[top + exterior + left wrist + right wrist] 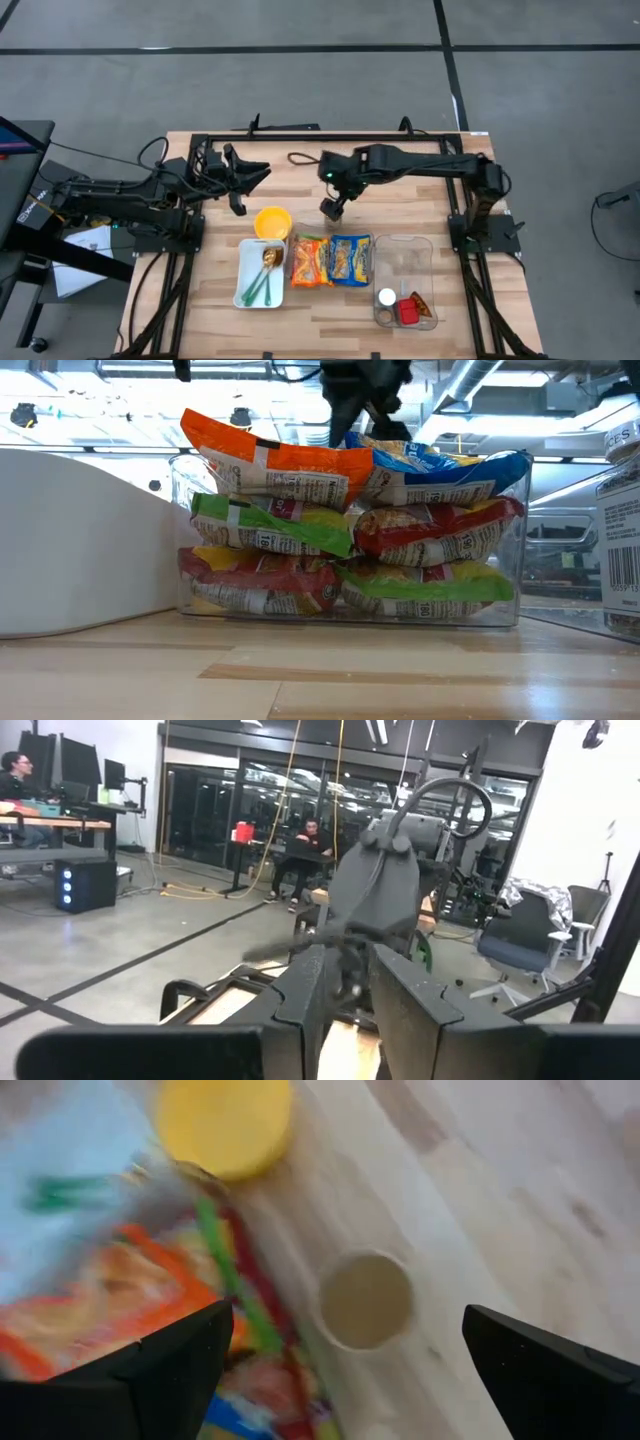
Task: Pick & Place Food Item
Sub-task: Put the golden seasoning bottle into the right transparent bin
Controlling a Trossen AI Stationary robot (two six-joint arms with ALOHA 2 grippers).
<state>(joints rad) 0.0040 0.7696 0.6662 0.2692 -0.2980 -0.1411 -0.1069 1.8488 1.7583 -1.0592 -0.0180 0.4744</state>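
My right tool [332, 209] hangs in the middle of the high view, just above the clear bin of snack bags [330, 260]. Its two fingers stand wide apart, and nothing is between them. In my right wrist view I look down past those fingers [150, 1370] at the counter [480, 1200], the yellow bowl [225, 1120] and a small round cup [366, 1300] sitting right beside the bin.

The food I want is the pile of snack bags. In the low view they fill the bin, with an orange bag [275, 460] on top at the left and a blue bag [450, 470] on top at the right. My tool shows dark above them at the top of that view.

My left tool [238, 180] waits at the upper left of the counter, well away from the food. Its fingers look nearly closed, and I see nothing in them.

What could go wrong? The small cup is very close to where I would come down. If I go down a little off, a finger could knock it over. The bags are slippery and puffy, so I might pinch only a corner and the bag could slide out. I might also grab two bags at once because they lie on each other. My wrist view is blurry, so I am not sure exactly which bag is under me.
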